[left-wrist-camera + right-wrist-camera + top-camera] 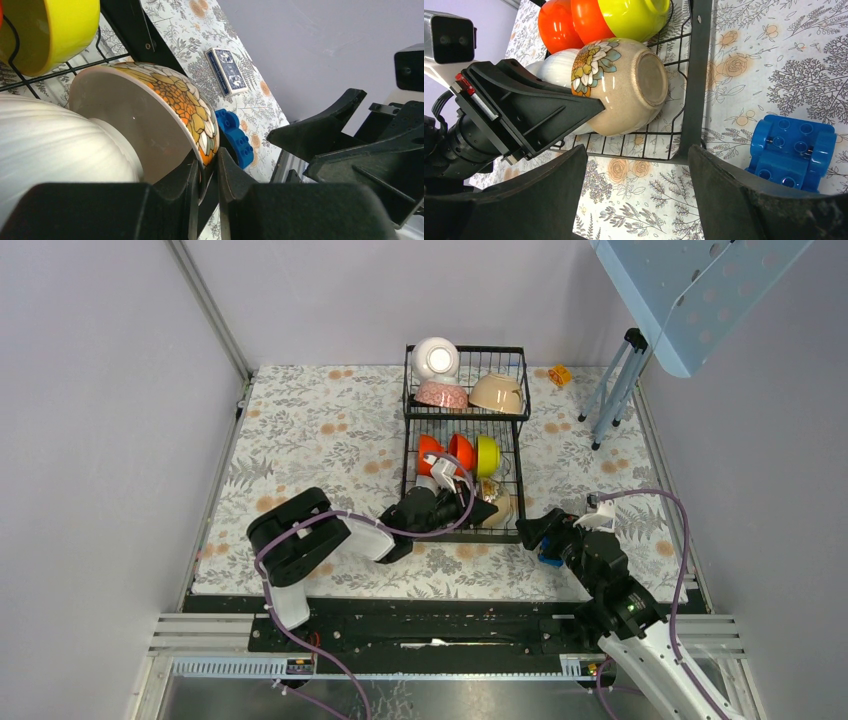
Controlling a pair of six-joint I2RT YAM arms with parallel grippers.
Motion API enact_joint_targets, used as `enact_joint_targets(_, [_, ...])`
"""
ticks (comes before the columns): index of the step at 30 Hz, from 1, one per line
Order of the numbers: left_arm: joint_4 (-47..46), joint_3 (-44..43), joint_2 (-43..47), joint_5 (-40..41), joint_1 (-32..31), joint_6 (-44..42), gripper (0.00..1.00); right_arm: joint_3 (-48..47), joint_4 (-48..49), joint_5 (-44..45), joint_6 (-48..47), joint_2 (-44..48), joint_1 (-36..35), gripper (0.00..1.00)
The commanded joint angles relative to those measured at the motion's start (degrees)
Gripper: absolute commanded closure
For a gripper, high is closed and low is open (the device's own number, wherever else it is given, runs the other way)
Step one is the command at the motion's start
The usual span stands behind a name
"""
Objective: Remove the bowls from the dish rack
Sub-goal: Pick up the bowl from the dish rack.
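While the left hand (207,167) pinches its rim, the floral bowl (170,100) lies sideways.

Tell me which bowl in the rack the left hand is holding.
The beige bowl with the orange flower pattern: the left hand pinches its rim. No other is gripped.

Top: high at the near side, looking down. Wrists: close in, facing each other across the flowered bowl (624,90) (shared by both).
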State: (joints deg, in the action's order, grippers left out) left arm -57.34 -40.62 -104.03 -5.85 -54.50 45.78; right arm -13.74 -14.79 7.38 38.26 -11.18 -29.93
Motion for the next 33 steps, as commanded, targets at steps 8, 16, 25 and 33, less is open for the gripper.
enact_joint_targets(8, [-19.5, 1.31, 1.47, -5.76, 1.15, 2.61, 1.0, -2.64, -1.33, 3.87, 0.87, -1.72, 0.28, 0.23])
enact_joint_targets(16, [-21.67, 2.21, 1.04, -7.02, 1.92, 3.88, 1.0, -2.35, 0.34, 4.19, 1.92, -4.98, 0.3, 0.27])
enact_joint_targets(25, [-21.29, 1.73, 1.2, -8.16, 2.18, 4.03, 1.0, -3.57, -0.46, 3.95, 1.06, -3.38, 0.24, 0.27])
enact_joint_targets(33, [-23.98, 0.58, 1.19, -10.23, 2.15, 7.2, 1.0, -6.07, -2.65, 3.13, 0.5, -1.56, 0.23, 0.25])
